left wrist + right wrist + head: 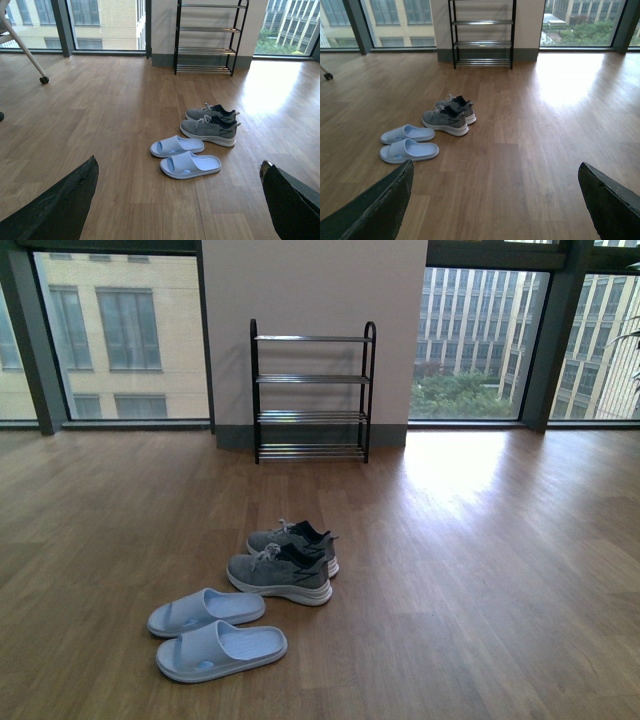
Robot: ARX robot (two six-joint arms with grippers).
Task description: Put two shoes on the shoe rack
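Claws gape wide and empty: left claw point(178, 163) and right claw point(496, 166) touch nothing; grey sneakers point(280, 575) and blue slides point(225, 645) sit lower centre, shoe rack point(311, 378) top centre.

Daylight comes through the tall dark-framed windows point(120, 330) on the far wall, and the room is bright and evenly lit. A washed-out glare patch lies on the brown wood-plank floor point(470, 540) at far right. Shadows under the grey knit sneakers point(285, 565) and pale blue rubber slides point(215, 635) are faint. The views are sharp, though the dark fingers point(55, 210) of the left gripper point(177, 160) and right gripper point(496, 164) look soft, perhaps out of focus.
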